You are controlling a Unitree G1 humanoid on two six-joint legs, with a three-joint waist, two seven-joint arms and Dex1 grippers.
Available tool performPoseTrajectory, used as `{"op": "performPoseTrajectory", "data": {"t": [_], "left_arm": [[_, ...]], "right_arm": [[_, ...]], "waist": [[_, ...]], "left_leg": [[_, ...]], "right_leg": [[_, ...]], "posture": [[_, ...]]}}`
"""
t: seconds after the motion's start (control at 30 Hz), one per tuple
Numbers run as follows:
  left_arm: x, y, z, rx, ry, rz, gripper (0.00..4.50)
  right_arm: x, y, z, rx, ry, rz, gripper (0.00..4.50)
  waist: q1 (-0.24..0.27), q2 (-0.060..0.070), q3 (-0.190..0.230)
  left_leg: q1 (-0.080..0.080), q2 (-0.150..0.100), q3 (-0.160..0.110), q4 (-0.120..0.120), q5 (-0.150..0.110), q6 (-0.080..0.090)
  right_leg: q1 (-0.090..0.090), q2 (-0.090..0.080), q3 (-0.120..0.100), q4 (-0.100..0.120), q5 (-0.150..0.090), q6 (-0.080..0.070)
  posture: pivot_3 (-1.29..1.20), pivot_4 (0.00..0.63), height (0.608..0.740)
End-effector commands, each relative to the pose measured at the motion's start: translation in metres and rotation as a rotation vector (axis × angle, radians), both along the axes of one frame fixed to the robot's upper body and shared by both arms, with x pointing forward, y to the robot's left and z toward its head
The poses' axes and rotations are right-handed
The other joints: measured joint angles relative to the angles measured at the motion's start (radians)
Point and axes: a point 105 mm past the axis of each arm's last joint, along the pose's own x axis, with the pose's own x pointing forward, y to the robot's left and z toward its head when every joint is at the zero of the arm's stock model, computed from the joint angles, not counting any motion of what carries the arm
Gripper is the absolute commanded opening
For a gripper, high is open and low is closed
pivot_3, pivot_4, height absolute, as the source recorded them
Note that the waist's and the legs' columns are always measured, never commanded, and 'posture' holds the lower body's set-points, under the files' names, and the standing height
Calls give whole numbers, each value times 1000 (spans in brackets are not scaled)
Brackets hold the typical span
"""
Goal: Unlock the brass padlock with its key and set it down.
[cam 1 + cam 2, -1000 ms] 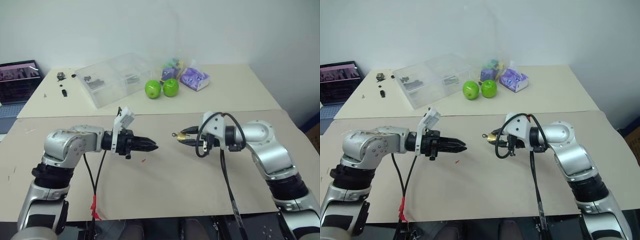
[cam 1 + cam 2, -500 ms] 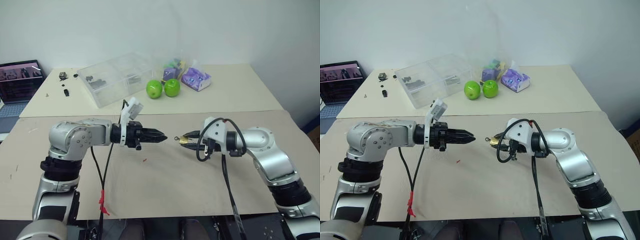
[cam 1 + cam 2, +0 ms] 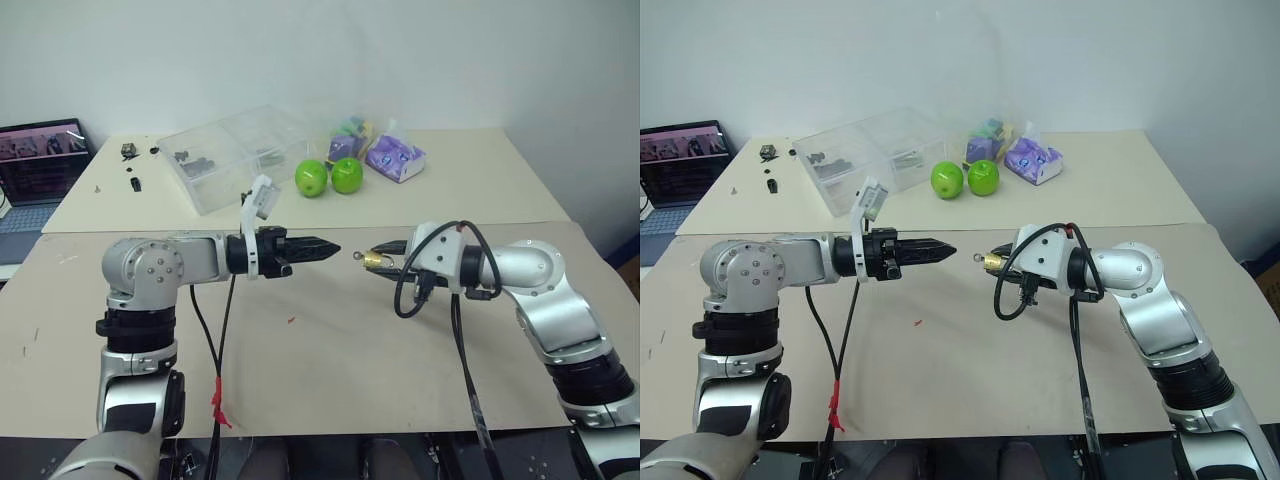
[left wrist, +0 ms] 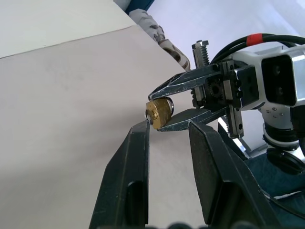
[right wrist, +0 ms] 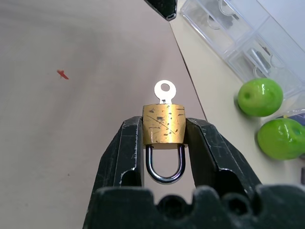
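Left to right. The left gripper (image 3: 330,248) is held level above the near table (image 3: 330,370), pointing right toward the lock; its jaws stand slightly parted and grasp nothing, as the left wrist view shows. A small gap separates its tips from the key (image 5: 164,90), whose round silver bow projects from the keyhole end of the brass padlock (image 5: 164,124), facing left. The padlock hangs in mid-air at the scene's centre, clenched by its two sides between the fingers (image 5: 128,152) of the right gripper (image 3: 992,264), the shackle (image 5: 165,164) turned back toward that gripper's palm.

Judged step: taking the key's bow in order to turn it. To do this well, the left jaws should straddle the flat of the bow squarely, close fully before any twisting, and rotate about the key's own axis, while the right grip holds the body firm. An off-axis pull could draw the key out or tilt the padlock in its grip.
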Motion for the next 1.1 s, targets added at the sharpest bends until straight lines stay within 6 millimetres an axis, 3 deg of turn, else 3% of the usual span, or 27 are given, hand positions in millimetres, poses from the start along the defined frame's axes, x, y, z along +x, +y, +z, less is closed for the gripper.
{"op": "performPoseTrajectory", "data": {"t": [0.03,0.4,0.83,1.1], "left_arm": [[1,-6,13,23,-67,0,1335],[15,-1,14,17,-41,68,1335],[20,-16,27,-13,-16,67,1335],[19,-18,20,6,4,72,1335]], "right_arm": [[-2,4,26,12,-121,11,913],[-1,8,53,2,-208,11,913],[-4,15,47,3,-191,21,913],[-3,16,48,5,-194,26,913]], "waist": [[0,0,0],[0,0,0],[0,0,0],[1,0,0]], "left_leg": [[0,0,0,0,0,0],[0,-1,0,-1,0,-1],[0,-4,0,0,1,-1],[0,-4,0,-1,1,-2]], "right_leg": [[0,0,0,0,0,0],[0,-1,0,-1,0,0],[0,-4,0,-1,0,0],[0,-4,0,-1,0,0]], "posture": [[0,150,740],[0,150,740],[0,150,740],[0,150,740]]}}
